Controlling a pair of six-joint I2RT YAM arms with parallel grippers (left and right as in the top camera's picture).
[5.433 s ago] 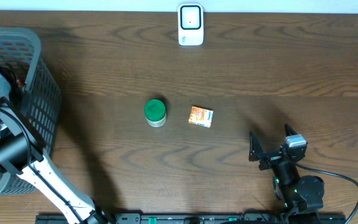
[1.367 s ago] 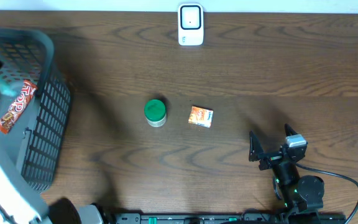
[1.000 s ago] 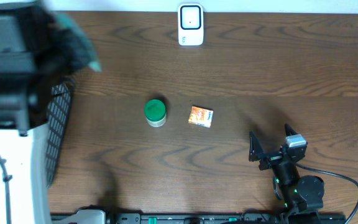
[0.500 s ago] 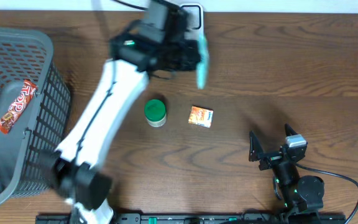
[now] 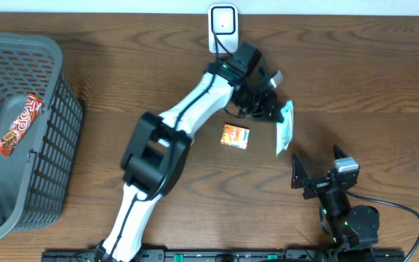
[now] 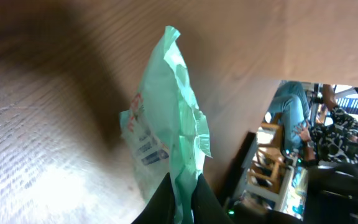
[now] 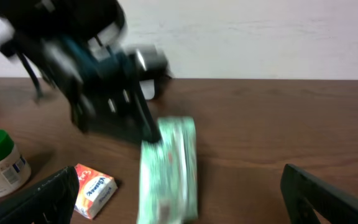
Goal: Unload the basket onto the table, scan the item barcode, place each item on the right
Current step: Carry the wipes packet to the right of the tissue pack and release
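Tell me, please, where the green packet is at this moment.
In the overhead view, the green packet hangs pinched in the left gripper, right of centre, just right of the small orange box.

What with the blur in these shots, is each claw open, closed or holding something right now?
Left claw: closed on the green packet.
Right claw: open, holding nothing.

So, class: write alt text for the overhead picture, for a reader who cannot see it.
The left tool, reaching across the wooden table, is shut on a pale green packet near a small orange box. A white scanner stands at the far edge, a grey basket sits left, and the right tool rests open.
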